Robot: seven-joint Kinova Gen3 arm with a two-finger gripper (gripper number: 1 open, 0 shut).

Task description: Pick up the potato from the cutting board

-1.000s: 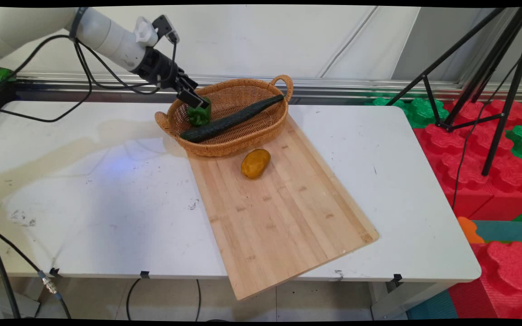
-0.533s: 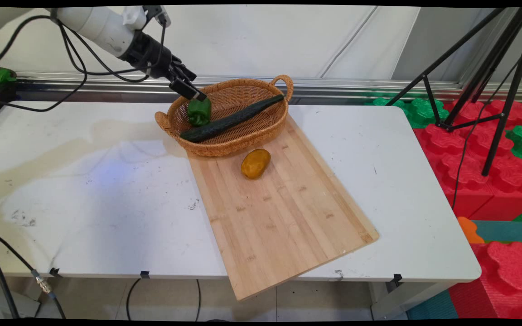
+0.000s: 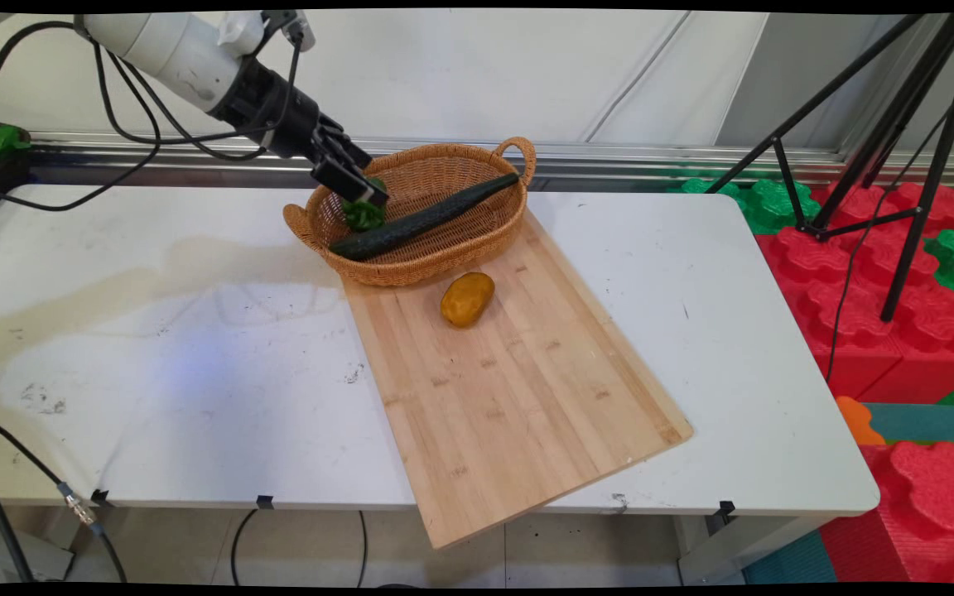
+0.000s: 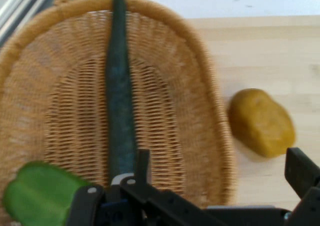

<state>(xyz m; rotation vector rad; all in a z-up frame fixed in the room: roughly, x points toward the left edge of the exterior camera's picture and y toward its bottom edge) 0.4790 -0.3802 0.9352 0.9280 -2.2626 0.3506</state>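
Note:
My gripper [image 3: 355, 185] hangs open over the left end of a wicker basket [image 3: 462, 238], just above a green pepper [image 3: 363, 215] that lies inside it. In the hand view the pepper [image 4: 37, 193] sits to the left, outside my left finger [image 4: 142, 162], and nothing is between the fingers. A long dark cucumber [image 3: 423, 217] lies slanted along the basket, and in the hand view the cucumber [image 4: 120, 93] runs straight ahead of my left finger. A yellow-brown potato [image 3: 467, 299] rests on the wooden cutting board [image 3: 518, 389] just in front of the basket; the potato [image 4: 260, 122] is at the hand view's right.
The basket stands on the board's far end. The board lies slanted across the white table [image 3: 154, 356] and juts over its near edge. A black tripod [image 3: 899, 149] and red and green foam blocks [image 3: 883, 314] stand to the right of the table.
The gripper rose up and left off the pepper, then came back down and slightly right, so it now hangs close over it again. The pepper, cucumber and potato have stayed put.

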